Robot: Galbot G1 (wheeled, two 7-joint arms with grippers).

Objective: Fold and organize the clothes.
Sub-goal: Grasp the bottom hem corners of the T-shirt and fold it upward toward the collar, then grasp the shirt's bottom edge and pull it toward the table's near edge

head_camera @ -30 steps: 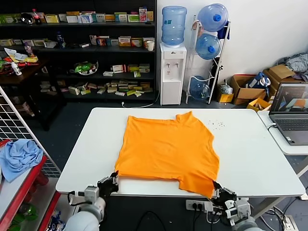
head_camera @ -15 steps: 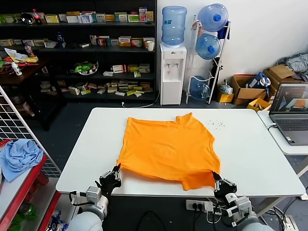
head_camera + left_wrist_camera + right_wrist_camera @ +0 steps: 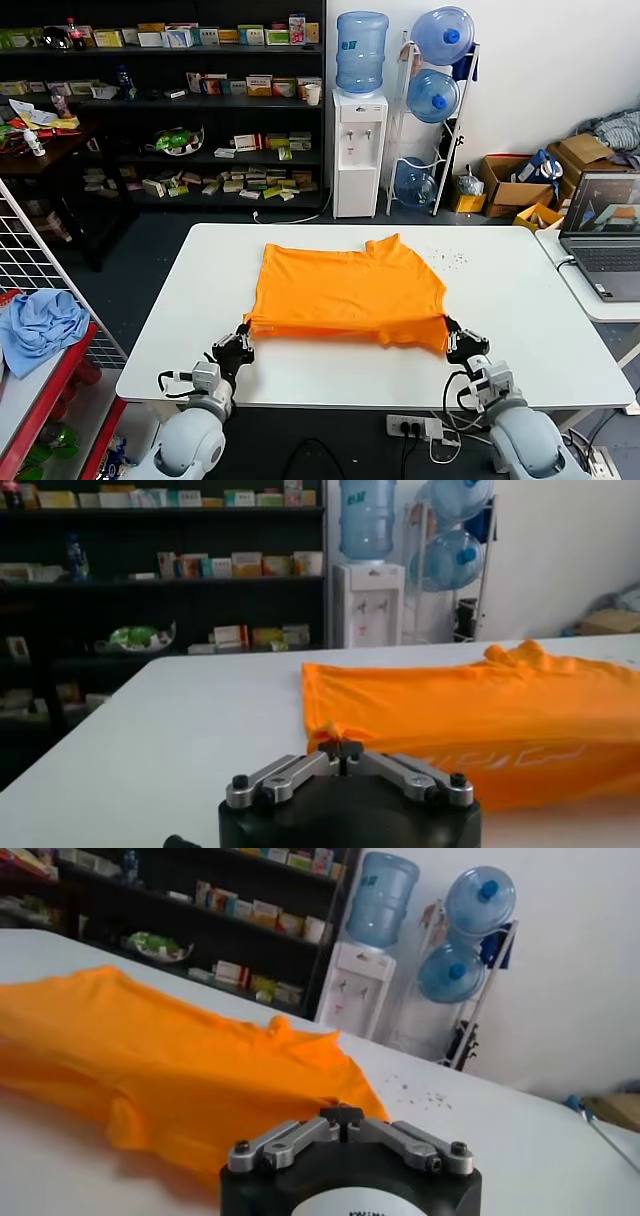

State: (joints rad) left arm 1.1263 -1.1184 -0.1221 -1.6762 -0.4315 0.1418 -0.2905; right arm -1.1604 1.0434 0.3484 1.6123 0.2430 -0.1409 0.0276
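Observation:
The clothes are one orange T-shirt (image 3: 345, 292) with white print lying on the white table (image 3: 530, 300), its near side lifted and folded back over the middle. My left gripper (image 3: 243, 334) is shut on the shirt's near left corner (image 3: 325, 730), just above the table. My right gripper (image 3: 452, 332) is shut on the near right corner, where the fabric (image 3: 250, 1088) meets its closed fingertips. The collar (image 3: 382, 243) points to the right. The layer under the fold is hidden.
A laptop (image 3: 605, 235) sits on a side table at the right. A wire rack with a light blue cloth (image 3: 38, 325) stands at the left. Behind the table are shelves (image 3: 170, 100), a water dispenser (image 3: 359, 130) and spare bottles (image 3: 437, 90).
Both grippers have carried the shirt's near side up and away from the table's front edge, so the side now folds over the middle of the shirt.

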